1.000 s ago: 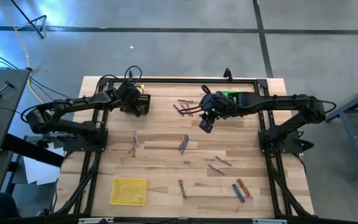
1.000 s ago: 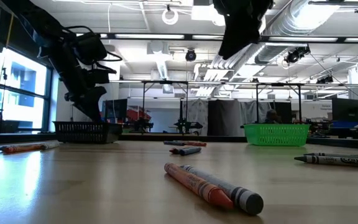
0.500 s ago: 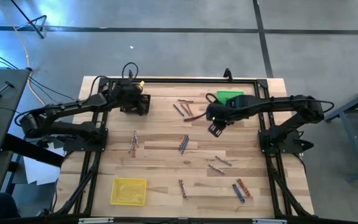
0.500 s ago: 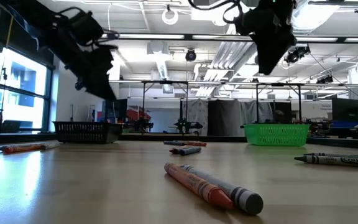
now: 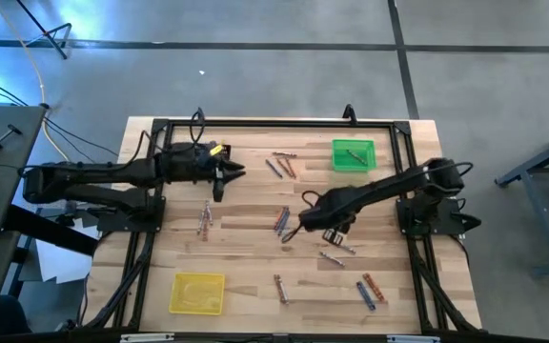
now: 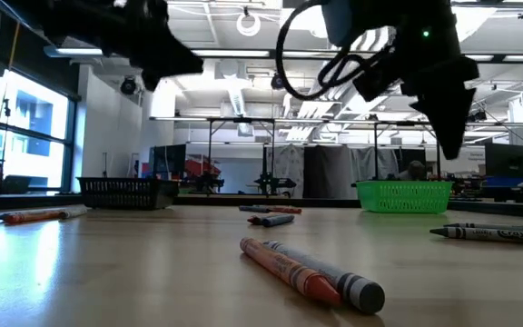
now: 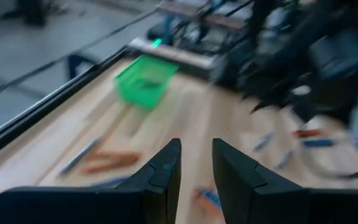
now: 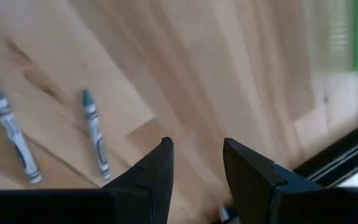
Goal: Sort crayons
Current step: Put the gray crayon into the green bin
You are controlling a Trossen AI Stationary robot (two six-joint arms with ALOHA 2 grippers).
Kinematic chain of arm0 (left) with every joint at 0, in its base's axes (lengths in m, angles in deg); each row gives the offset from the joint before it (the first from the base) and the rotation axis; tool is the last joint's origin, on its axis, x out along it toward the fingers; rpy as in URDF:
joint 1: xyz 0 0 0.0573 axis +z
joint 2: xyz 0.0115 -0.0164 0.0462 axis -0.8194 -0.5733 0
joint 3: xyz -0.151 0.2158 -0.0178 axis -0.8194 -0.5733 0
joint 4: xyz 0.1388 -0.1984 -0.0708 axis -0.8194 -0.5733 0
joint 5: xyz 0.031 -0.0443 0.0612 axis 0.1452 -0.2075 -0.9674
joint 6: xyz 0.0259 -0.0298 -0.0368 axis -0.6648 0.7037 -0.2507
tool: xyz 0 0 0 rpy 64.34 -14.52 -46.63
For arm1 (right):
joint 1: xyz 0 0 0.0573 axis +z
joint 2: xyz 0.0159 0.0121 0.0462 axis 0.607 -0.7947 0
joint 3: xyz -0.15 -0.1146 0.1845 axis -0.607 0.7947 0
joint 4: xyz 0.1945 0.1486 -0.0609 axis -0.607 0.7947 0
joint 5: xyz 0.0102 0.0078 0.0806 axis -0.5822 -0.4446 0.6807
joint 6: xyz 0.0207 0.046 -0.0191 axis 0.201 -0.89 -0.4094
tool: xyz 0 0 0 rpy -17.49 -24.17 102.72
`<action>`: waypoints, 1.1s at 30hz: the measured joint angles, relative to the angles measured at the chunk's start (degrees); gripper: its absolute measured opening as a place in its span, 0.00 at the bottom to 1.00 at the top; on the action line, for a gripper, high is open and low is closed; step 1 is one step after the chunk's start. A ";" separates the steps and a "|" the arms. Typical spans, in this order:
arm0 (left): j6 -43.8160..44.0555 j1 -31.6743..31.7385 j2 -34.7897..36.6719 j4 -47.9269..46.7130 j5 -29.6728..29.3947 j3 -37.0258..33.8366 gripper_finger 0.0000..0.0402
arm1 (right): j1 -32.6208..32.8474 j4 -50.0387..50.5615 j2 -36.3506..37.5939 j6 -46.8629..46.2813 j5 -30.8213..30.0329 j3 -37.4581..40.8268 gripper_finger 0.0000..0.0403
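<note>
Right hand reaches low over scattered crayons, fingers parted and empty.

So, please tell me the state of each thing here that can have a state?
left gripper: open, empty
right gripper: open, empty, above the table
green tray: holds a crayon
yellow tray: looks empty
black basket: contents cannot be seen
loose crayons: lying flat, unsorted

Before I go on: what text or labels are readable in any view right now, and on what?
"Crayola", partly cut off by the picture's edge: on the wrapper of the dark crayon at the right of the low view.
Wrappers of the two blue crayons in the right wrist view: print too blurred to read.
Nothing else is legible.
</note>
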 joint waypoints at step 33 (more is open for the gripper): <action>-5.66 -13.54 -0.04 8.05 -6.17 0.00 0.20 | 5.55 -26.54 -2.00 -2.38 15.10 15.64 0.25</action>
